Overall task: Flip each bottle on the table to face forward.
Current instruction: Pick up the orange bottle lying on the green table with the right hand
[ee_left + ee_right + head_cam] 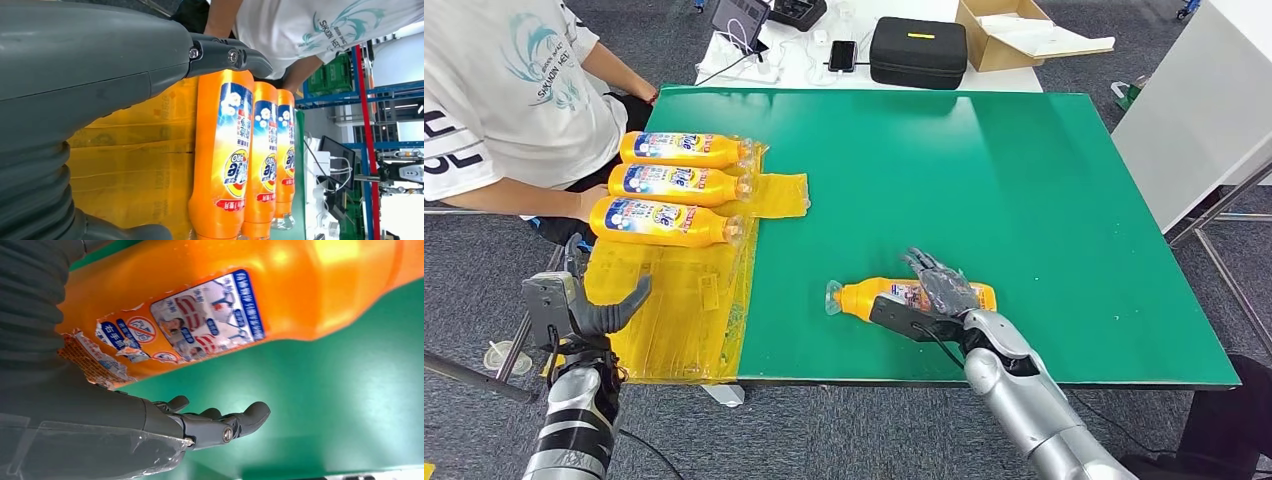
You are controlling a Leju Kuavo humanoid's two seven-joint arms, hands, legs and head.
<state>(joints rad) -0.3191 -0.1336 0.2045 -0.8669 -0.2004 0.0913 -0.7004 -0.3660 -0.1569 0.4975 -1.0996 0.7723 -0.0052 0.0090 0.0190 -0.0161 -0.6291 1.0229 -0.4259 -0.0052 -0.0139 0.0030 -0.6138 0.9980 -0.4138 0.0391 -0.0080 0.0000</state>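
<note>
An orange bottle (862, 298) lies on its side near the green table's (1004, 180) front edge, cap pointing toward the yellow mat (679, 325). My right hand (941, 290) rests over its rear half with fingers spread and straight. In the right wrist view the bottle (300, 295) shows a torn label with small pictures, and my right hand (200, 425) lies beside it without wrapping it. Three more orange bottles (686, 150) (679, 184) (662, 220) lie in a row on the mat, front labels up. My left hand (602, 312) hovers open at the mat's near left edge, with the row of bottles (222, 160) ahead of it.
A person (504, 90) in a white shirt sits at the table's left, one hand by the nearest bottle of the row. Behind the table stand a black case (917, 50), a cardboard box (1009, 35) and cabled devices. A white table (1194, 110) is at the right.
</note>
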